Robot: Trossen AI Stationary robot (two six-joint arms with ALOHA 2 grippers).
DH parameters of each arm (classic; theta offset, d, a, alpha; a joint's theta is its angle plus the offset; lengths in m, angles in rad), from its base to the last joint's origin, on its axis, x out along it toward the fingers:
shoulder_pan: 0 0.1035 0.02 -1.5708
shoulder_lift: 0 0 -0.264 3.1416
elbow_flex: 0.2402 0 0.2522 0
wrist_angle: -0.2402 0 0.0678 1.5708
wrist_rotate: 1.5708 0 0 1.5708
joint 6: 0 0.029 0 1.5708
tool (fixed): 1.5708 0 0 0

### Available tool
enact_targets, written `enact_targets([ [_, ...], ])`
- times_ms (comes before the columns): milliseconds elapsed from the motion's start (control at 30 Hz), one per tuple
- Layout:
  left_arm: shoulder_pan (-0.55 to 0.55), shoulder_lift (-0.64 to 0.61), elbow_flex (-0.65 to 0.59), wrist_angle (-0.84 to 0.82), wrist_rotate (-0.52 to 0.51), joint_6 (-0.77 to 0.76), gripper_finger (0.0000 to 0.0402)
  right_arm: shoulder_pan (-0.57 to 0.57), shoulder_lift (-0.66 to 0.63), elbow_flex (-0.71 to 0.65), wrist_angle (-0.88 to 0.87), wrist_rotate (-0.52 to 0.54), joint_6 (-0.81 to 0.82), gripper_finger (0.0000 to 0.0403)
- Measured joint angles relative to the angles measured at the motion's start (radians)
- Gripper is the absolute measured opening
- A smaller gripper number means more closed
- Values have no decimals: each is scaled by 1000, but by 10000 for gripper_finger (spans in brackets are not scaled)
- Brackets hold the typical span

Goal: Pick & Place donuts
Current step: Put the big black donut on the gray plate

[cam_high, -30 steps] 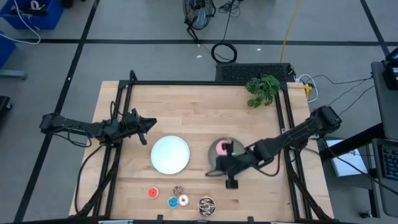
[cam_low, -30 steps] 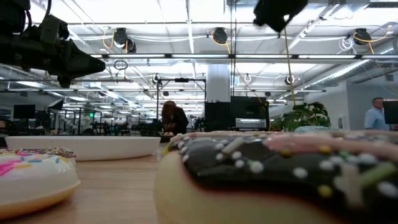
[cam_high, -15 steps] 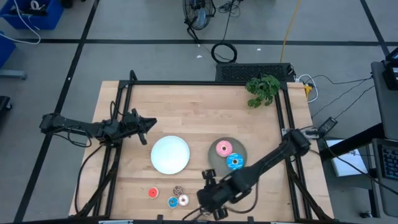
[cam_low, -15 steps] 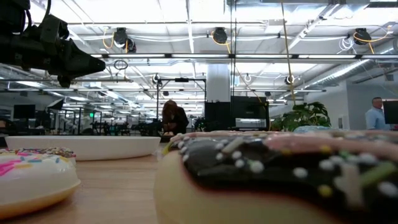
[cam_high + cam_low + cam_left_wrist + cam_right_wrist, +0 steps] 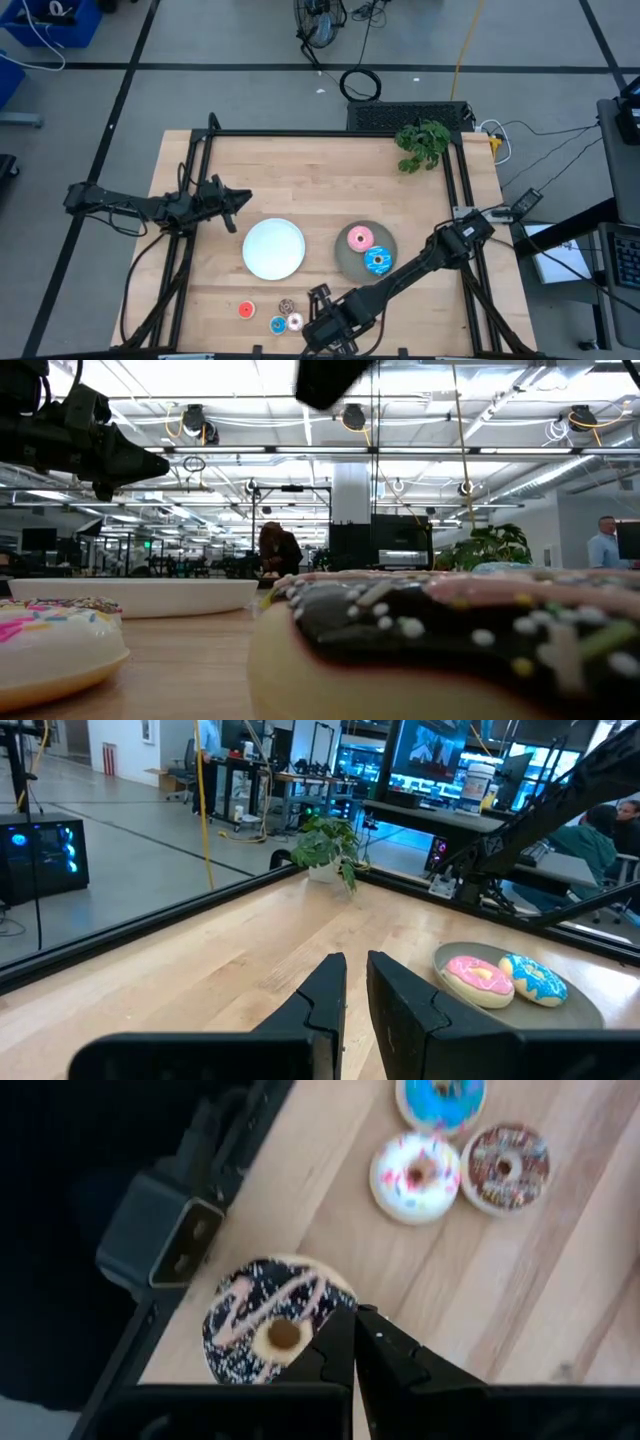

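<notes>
A pink donut (image 5: 359,238) and a blue donut (image 5: 377,261) lie on the grey plate (image 5: 345,262). The white plate (image 5: 274,248) stands beside it. Small red (image 5: 246,309), brown (image 5: 287,304), blue (image 5: 277,324) and white (image 5: 295,321) donuts lie near the front edge. My right gripper (image 5: 322,322) hangs shut, slanting down, above the large brown-sprinkled donut (image 5: 262,1332), which lies flat on the wood; the high view hides it under the arm. My left gripper (image 5: 357,965) waits level at the table's left, fingers shut to a narrow slit, holding nothing.
A potted plant (image 5: 422,143) stands at the far right corner. A small black camera box (image 5: 165,1230) sits at the front edge right beside the brown-sprinkled donut. A black frame (image 5: 330,133) runs around the tabletop. People show in the room beyond the table.
My right gripper has swung from over the grey plate toward the near edge and the left, sinking a little and tipping further down, and now hangs over the brown-sprinkled donut. The blue donut, hidden before by the gripper, shows on the grey plate beside the pink one.
</notes>
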State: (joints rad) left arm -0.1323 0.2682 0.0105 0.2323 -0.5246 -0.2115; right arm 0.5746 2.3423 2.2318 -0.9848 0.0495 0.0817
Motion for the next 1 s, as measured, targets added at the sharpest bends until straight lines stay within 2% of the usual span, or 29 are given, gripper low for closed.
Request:
enact_targets([
  [167, 0, 0, 0, -5, 0, 8, 51, 12, -4, -13, 49, 1, -17, 39],
  [433, 0, 0, 0, -5, 0, 8, 51, 18, -1, -30, 37, 68, -26, 160],
  [567, 0, 0, 0, -5, 0, 7, 51, 22, 1, -86, 91, 81, -34, 203],
  [733, 0, 0, 0, -4, 0, 7, 51, 23, 1, -131, 88, 77, -5, 228],
  [1000, 0, 0, 0, -4, 0, 7, 51, 8, 0, -133, 93, 82, 60, 230],
])
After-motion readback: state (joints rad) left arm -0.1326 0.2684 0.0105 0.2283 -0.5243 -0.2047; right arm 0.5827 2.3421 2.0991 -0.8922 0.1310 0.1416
